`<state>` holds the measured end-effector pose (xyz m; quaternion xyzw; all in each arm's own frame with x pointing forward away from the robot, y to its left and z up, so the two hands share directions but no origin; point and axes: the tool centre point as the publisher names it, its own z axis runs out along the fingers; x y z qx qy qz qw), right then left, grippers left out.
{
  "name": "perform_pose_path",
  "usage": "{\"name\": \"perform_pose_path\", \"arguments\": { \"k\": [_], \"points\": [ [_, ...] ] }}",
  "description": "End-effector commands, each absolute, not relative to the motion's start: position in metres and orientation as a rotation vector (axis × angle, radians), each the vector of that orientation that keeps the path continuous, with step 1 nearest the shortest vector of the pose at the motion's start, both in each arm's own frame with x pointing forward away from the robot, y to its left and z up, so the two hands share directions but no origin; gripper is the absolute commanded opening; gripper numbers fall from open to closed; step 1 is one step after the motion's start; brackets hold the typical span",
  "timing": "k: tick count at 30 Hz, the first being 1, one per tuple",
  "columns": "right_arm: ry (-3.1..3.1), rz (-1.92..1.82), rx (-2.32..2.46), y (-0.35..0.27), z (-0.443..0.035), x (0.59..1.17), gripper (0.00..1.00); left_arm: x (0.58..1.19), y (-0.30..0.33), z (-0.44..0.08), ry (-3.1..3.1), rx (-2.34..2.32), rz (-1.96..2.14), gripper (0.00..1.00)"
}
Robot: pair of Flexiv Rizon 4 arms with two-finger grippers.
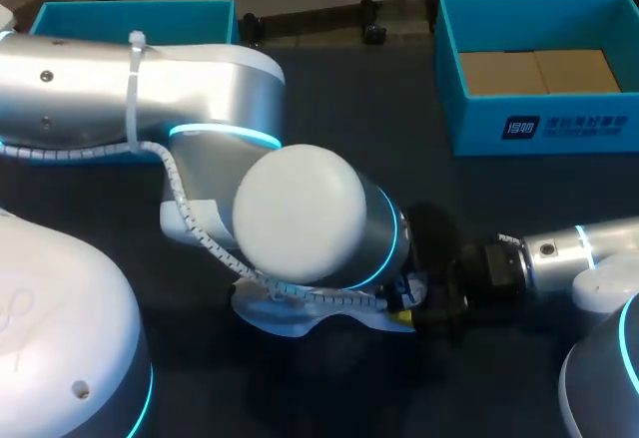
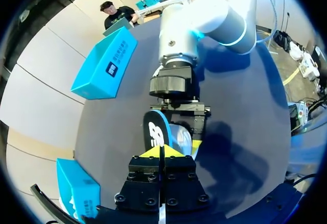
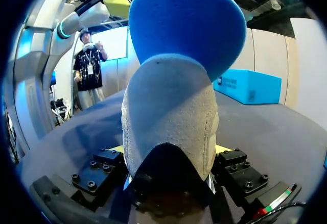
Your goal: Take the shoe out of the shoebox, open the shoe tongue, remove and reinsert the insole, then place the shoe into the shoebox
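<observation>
The right tool [image 3: 168, 150] clamps the shoe [image 3: 168, 106] over the table [image 1: 359, 99], well apart from the shoebox [image 1: 539, 129], while the left tool [image 2: 162, 151] pinches the insole [image 2: 153, 131], so a skewed pull could buckle it or wrench the shoe free.

Table [image 1: 399, 129]: dark, matte top. Far right corner: open blue shoebox [image 1: 539, 127], upright, brown cardboard floor showing inside. Far left corner: second blue box [image 1: 100, 24], partly hidden by the left arm, well apart from the first. Near centre: shoe [image 1: 285, 316], white sole showing; contact with the top cannot be told.
</observation>
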<state>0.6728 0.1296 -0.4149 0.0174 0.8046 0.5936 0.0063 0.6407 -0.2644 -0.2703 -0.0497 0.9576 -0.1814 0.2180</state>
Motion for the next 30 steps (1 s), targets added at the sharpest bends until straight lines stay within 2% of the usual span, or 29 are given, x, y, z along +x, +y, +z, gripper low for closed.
{"name": "perform_pose_path", "arguments": {
  "k": [1, 3, 5, 7, 30],
  "points": [
    [2.520, 1.852, 0.057, 0.130, -0.414, 0.672, 0.00, 0.643, -0.255, -0.264, 2.656, -0.131, -0.515, 0.22],
    [2.520, 1.852, 0.057, 0.130, -0.414, 0.672, 0.00, 0.646, -0.255, -0.266, 2.656, -0.141, -0.508, 0.25],
    [2.520, 1.852, 0.057, 0.130, -0.414, 0.672, 0.00, 0.648, -0.255, -0.270, 2.659, -0.145, -0.502, 0.34],
    [2.520, 1.852, 0.057, 0.130, -0.414, 0.672, 0.00, 0.650, -0.255, -0.273, 2.663, -0.148, -0.498, 0.37],
    [2.520, 1.852, 0.057, 0.130, -0.414, 0.672, 0.00, 0.666, -0.255, -0.320, 2.723, -0.150, -0.420, 0.36]
  ]
}}
